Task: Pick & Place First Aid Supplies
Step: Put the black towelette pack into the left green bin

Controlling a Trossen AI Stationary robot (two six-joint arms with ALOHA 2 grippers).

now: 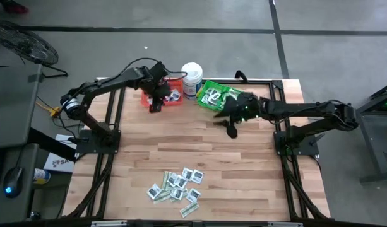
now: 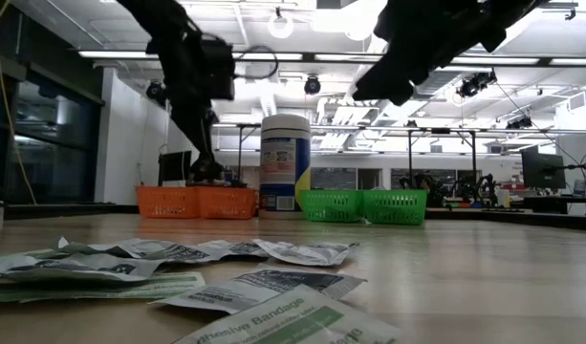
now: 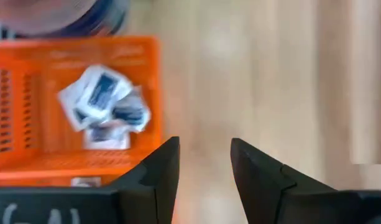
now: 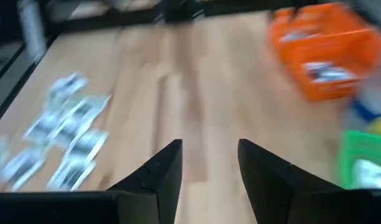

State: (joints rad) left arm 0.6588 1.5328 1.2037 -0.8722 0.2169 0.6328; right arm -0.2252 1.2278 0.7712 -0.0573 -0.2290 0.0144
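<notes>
Several first aid supplies [image 1: 177, 185], flat white and green-and-white packets, lie in a loose heap near the table's near edge. More packets lie in the red bin [image 1: 168, 96] and in the green bin [image 1: 216, 95] at the far edge. My left gripper [image 3: 204, 163] stands open with nothing between its fingers, over the red bin's near rim [image 3: 72, 163]; white packets with dark print [image 3: 103, 102] lie inside. My right gripper [image 4: 209, 163] hangs open and bare above the table beside the green bin, pointing left across bare wood.
A tall white round tub [image 1: 192, 78] stands between the two bins at the far edge. Bare wood lies between the bins and the heap. Black frame rails run along the table's left and right sides.
</notes>
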